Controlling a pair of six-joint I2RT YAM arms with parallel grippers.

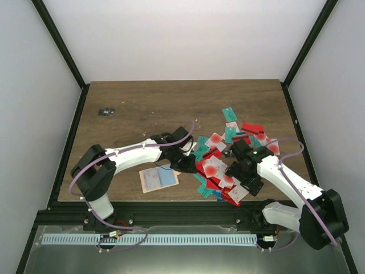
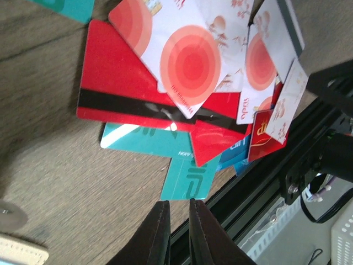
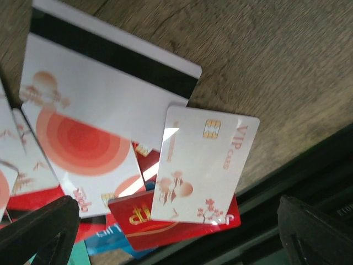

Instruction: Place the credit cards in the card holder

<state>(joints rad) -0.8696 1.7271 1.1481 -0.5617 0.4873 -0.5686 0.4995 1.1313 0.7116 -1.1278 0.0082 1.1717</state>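
Observation:
The credit cards lie in a loose overlapping heap at the right of the table: red, teal, blue, and white with red circles. The card holder lies spread flat, pale inside up, left of the heap; its stitched beige edge shows in the left wrist view. My left gripper hovers at the heap's left edge, shut with nothing in it, just short of a teal card. My right gripper is wide open over a white VIP card that lies on a red card.
A small dark flat object lies at the far left of the table. The black frame rail runs along the near edge, right below the heap's lowest cards. Dark posts and pale walls enclose the table.

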